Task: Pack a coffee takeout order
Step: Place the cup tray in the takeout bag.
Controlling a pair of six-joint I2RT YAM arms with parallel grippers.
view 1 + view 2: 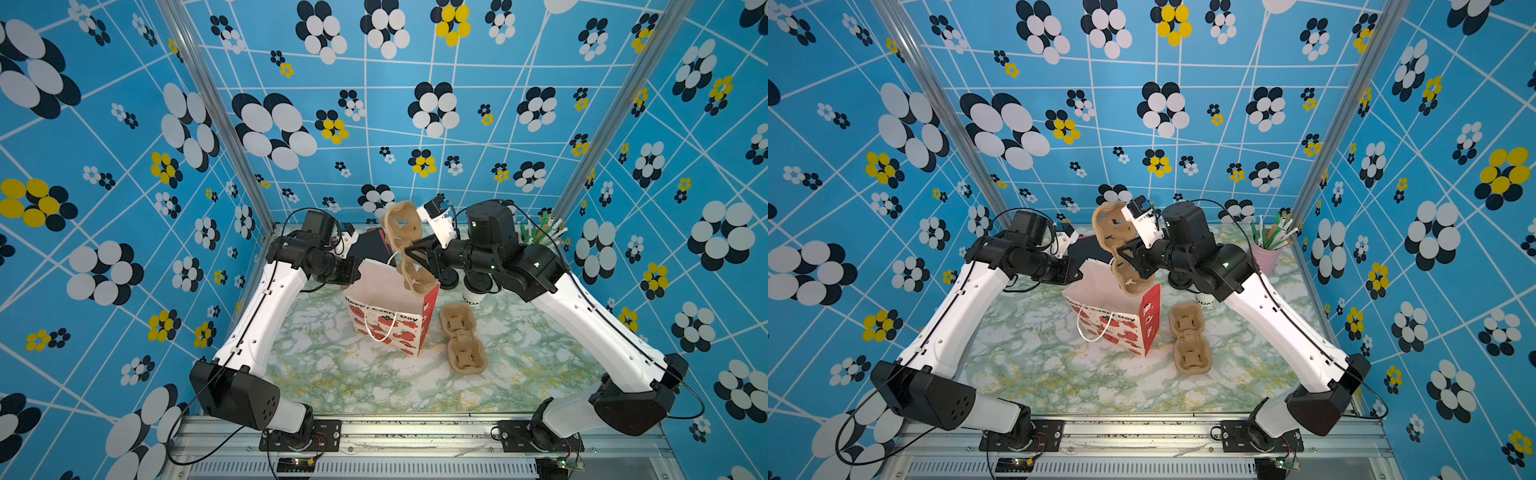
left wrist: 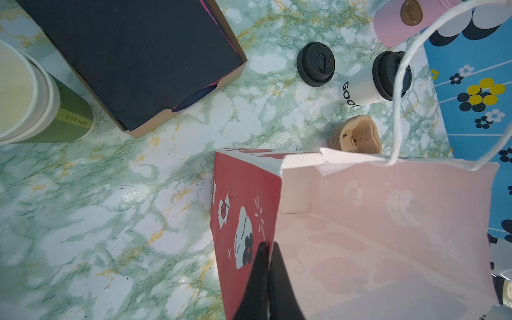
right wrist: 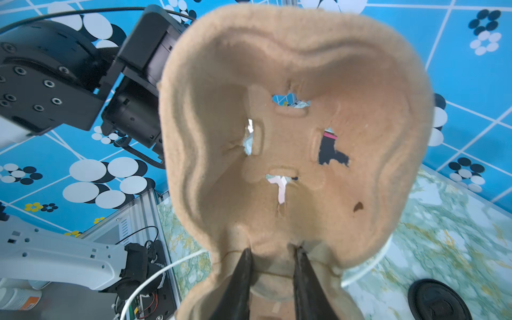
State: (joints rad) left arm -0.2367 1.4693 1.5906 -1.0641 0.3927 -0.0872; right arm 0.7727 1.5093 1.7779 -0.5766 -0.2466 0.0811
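Green cup (image 2: 72, 116); pink stirrer holder (image 1: 1264, 257), back corner; 1 carrier (image 1: 461, 343) flat on marble table (image 1: 332, 374).

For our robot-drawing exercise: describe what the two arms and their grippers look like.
The left arm and right arm have white shells between boxy black joints, with thin black cables looping alongside. The left gripper and right gripper each end in two slim, tapered black fingers.

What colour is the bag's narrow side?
Red with white drawings; the bag shows best in the left wrist view.
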